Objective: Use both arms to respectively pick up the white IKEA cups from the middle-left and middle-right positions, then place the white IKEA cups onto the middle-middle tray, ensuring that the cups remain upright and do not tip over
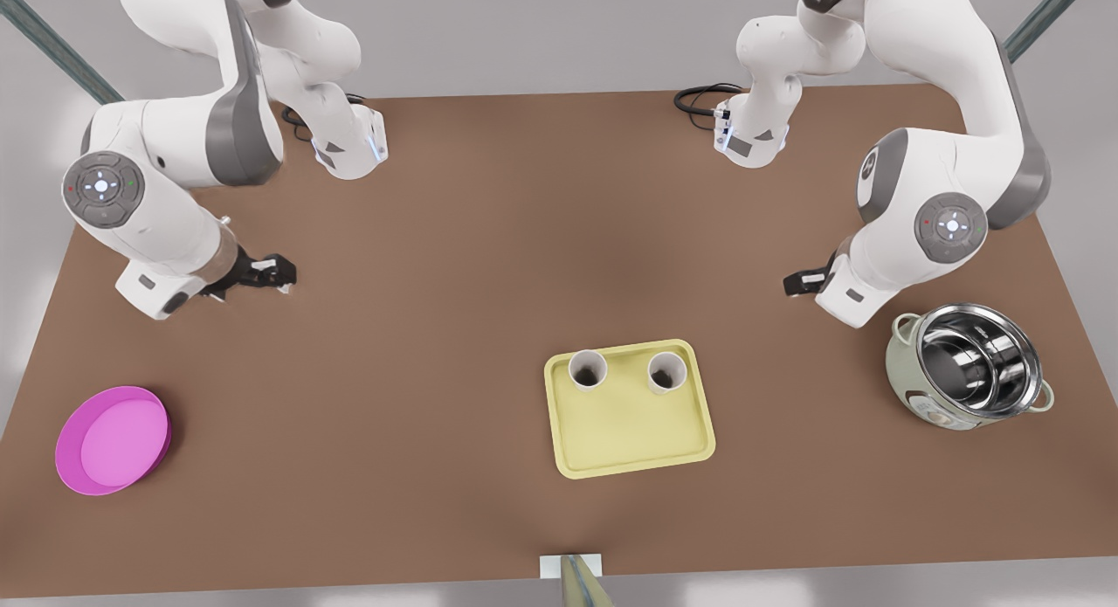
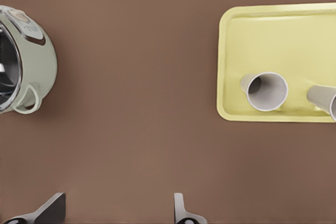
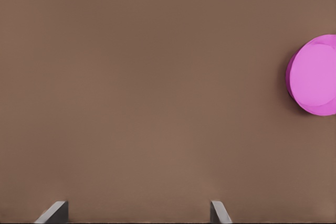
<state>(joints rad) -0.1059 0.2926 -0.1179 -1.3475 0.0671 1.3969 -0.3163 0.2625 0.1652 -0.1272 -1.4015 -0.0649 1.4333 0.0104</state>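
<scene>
Two white IKEA cups (image 1: 588, 369) (image 1: 666, 372) stand upright side by side on the pale yellow tray (image 1: 633, 432), near its far rim. The left wrist view shows both cups (image 2: 265, 91) (image 2: 323, 99) on the tray (image 2: 247, 30). My left gripper (image 1: 797, 282) (image 2: 116, 213) hangs open and empty above bare table on the front view's right, well back from the tray. On the front view's left, my right gripper (image 1: 278, 273) (image 3: 136, 214) is also open and empty, over bare table and far from the tray.
A steel pot (image 1: 969, 365) (image 2: 23, 61) sits at the front view's right, close under the left arm's elbow. A magenta bowl (image 1: 112, 439) (image 3: 315, 74) lies near the table's front-left corner. The brown table (image 1: 419, 240) stretches between the two arms.
</scene>
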